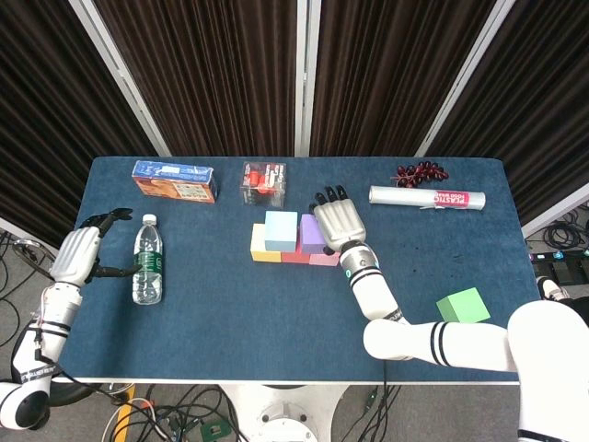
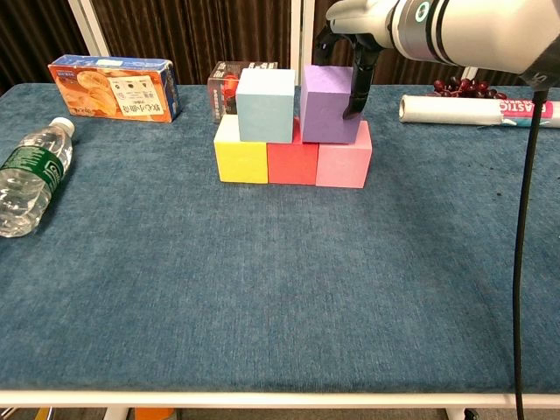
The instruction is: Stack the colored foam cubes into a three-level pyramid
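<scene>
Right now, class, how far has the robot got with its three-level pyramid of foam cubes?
Done: the yellow cube, red cube and pink cube form the base, with the light blue cube on top. In hand: the right hand grips the purple cube on level two. Left: the green cube for the peak.

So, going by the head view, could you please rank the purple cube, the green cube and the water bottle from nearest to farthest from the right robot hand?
1. Purple cube: under the right robot hand, on the stack.
2. Green cube: toward the table's right front.
3. Water bottle: far left, beside the left robot hand.
</scene>
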